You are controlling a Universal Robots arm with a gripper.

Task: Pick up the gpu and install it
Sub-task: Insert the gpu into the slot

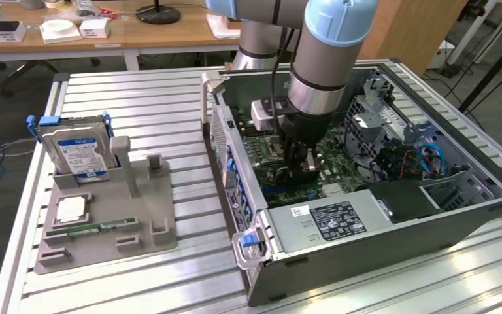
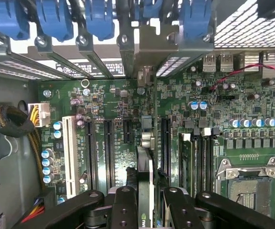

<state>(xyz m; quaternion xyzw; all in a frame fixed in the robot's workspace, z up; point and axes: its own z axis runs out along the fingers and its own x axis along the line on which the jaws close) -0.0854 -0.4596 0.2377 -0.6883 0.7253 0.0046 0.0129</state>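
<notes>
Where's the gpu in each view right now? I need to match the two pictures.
Exterior view: the gpu sits under the gripper, inside the case, low over the board's middle.
Wrist view: the gpu is seen edge-on, clamped between the gripper fingers, running toward the blue slot latches.
Shared landmark: the green motherboard.

My fingers are matt black metal with small bolt holes. Between them the gpu shows a thin dark edge and a dull silver metal bracket. The motherboard below is glossy green, its slots black plastic. The computer case is grey sheet metal with blue plastic clips. The table is ribbed, pale, brushed metal; the holder looks matt grey plastic.
</notes>
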